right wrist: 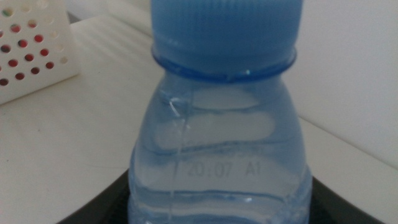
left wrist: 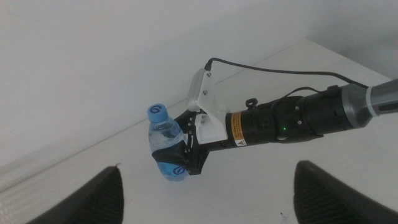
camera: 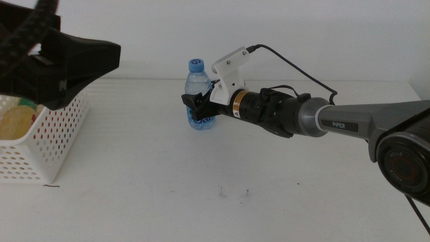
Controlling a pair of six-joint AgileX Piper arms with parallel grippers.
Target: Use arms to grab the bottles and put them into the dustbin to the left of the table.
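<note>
- The water bottle [camera: 197,91], clear with a blue cap and blue label, stands upright on the white table [camera: 222,168], toward the far edge, at about 11 o'clock from the table's middle in the middle view.
- The right gripper [camera: 196,106] reaches in from 3 o'clock, its arm stretched nearly level across the table, and its dark jaws are clamped on the bottle's lower body, over the label.
- In the left wrist view the same hold shows: the right gripper [left wrist: 176,157] has one dark jaw wrapped across the front of the water bottle [left wrist: 165,140], with the cap clear above it.
- In the right wrist view the water bottle [right wrist: 219,134] fills the picture, its shoulder and cap close to the lens, with dark jaws rising on either side of its base.
- The dustbin [camera: 41,141], a white perforated basket, sits at the table's 9 o'clock edge, well apart from the bottle; a yellowish thing and a bit of red show inside it, too hidden to name.
- A corner of the dustbin [right wrist: 31,46] also shows beyond the bottle in the right wrist view.
- The left gripper [left wrist: 205,199] hangs above the dustbin side of the table, its jaws spread wide apart and holding nothing.
</note>
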